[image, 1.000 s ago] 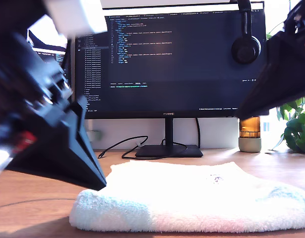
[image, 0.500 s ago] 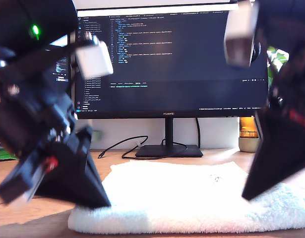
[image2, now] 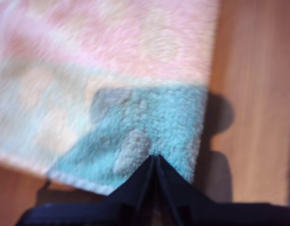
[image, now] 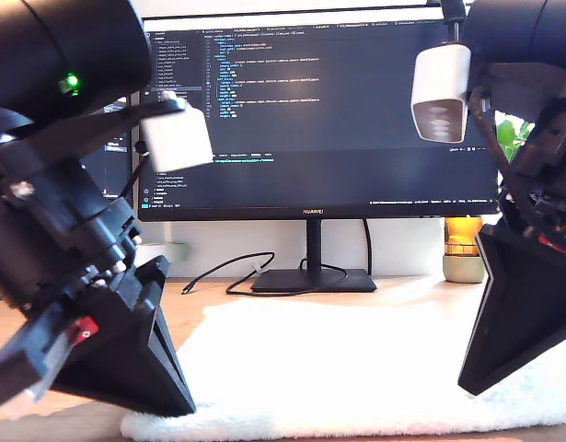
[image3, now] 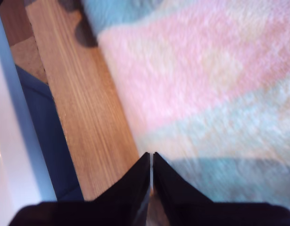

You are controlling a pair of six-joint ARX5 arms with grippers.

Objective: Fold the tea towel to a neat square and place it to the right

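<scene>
Tea towel (image: pixel 356 368): fluffy terry, pink and mint-green bands, lying flat on the wooden worktop (image: pixel 200 304) before a monitor (image: pixel 310 110).
My first end effector (image2: pixel 154 157): jaws pressed together, empty, tip over a mint-green corner.
My second end effector (image3: pixel 151 155): jaws together, empty, at the towel's edge.

Fluffy terry-cloth towel (image2: pixel 111 70) lies on a smooth wood-grain tabletop (image2: pixel 258 94); my first tool (image2: pixel 154 162) looks matt black plastic.
</scene>
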